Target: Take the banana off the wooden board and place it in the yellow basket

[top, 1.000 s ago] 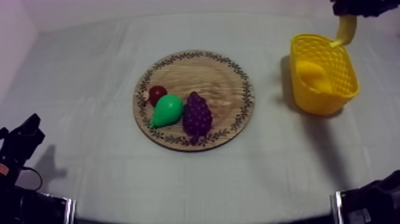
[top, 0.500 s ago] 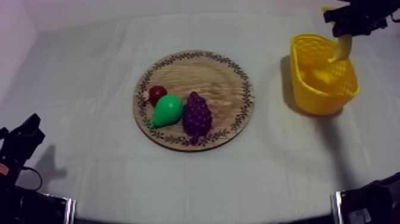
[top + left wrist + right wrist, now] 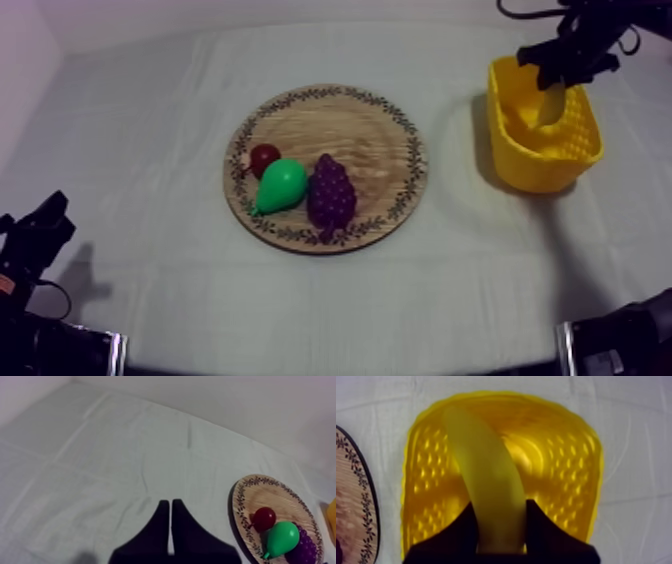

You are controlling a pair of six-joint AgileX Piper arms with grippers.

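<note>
Stretching to pale walls, creased cloth (grey-white) bears the board.

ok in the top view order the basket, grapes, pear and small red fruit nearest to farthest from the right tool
1. Basket, directly under the right tool holding the banana, far right.
2. Grapes, middle of the board.
3. Pear and small red fruit, at the board's left edge: too close to call.
</note>
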